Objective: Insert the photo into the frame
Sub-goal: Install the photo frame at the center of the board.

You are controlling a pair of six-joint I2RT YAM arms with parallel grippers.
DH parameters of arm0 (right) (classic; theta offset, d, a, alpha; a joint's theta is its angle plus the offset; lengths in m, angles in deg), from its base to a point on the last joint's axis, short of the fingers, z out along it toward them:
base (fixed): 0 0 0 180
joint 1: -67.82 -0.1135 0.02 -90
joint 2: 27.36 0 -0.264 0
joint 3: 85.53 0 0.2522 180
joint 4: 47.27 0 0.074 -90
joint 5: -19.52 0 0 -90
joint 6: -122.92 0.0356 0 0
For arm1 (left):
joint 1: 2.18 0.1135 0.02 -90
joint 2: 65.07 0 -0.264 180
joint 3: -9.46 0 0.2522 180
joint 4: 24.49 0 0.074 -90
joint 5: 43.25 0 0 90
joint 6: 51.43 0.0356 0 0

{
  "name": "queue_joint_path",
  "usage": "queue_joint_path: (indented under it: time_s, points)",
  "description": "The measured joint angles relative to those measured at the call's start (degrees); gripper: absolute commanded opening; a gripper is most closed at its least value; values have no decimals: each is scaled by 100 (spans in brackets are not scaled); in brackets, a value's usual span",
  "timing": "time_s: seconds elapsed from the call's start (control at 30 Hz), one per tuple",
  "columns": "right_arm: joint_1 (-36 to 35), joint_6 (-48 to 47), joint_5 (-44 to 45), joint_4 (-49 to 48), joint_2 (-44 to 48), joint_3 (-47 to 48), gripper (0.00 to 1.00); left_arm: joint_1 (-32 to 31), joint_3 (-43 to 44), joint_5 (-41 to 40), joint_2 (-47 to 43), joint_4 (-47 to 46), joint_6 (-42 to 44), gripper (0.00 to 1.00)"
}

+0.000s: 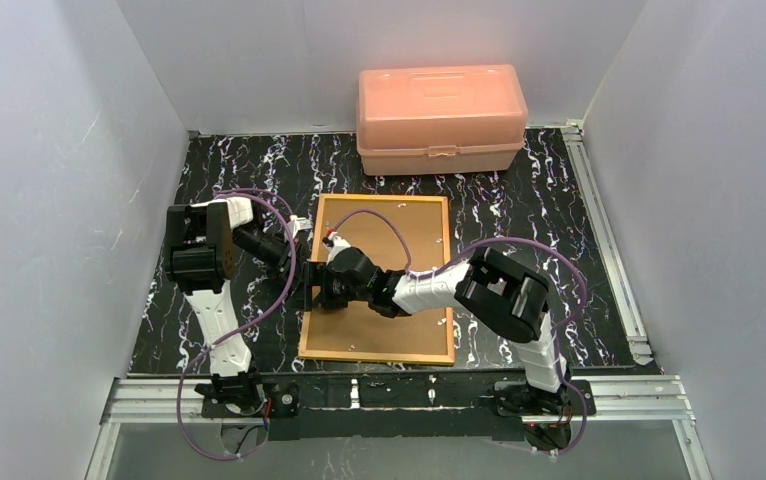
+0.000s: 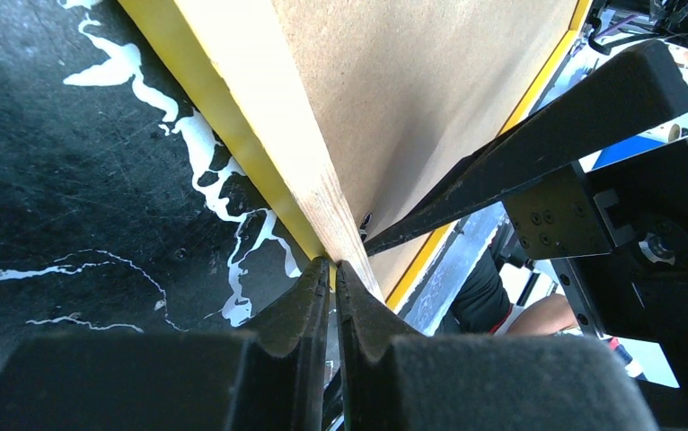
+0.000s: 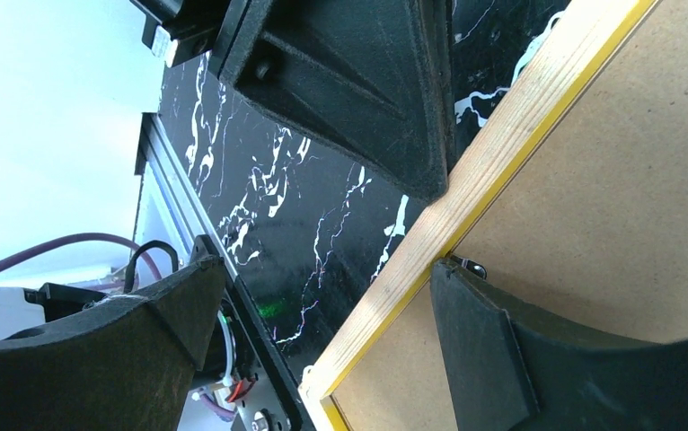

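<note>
The frame lies back-up on the black marbled mat, its brown fibreboard back ringed by a yellow-orange border. The photo is out of view. My left gripper is shut, and its tips touch the frame's left wooden edge with nothing seen between them. My right gripper hangs open over that same left edge. One finger rests on the back beside a small metal clip. The other finger is off the frame, over the mat.
A salmon-pink plastic box stands at the back of the mat, just beyond the frame's far edge. White walls close in on left, right and rear. A metal rail runs along the mat's right side, another along the near edge.
</note>
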Motion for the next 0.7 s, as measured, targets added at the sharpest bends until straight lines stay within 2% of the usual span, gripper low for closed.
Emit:
queue_joint_path:
  time_s: [0.23,0.37,0.57,0.7]
  points:
    - [-9,-372,35,24,35,37,97,0,72,-15,0,37,17,6]
    - [39,-750,85,240,424,-9,99,28,151,-15,-9,162,103,6]
    - [411,-1102,192,422,1836,-372,99,173,251,-144,-92,457,479,8]
    - [1049,-1128,249,632,2691,-813,99,251,83,-533,-337,446,863,8]
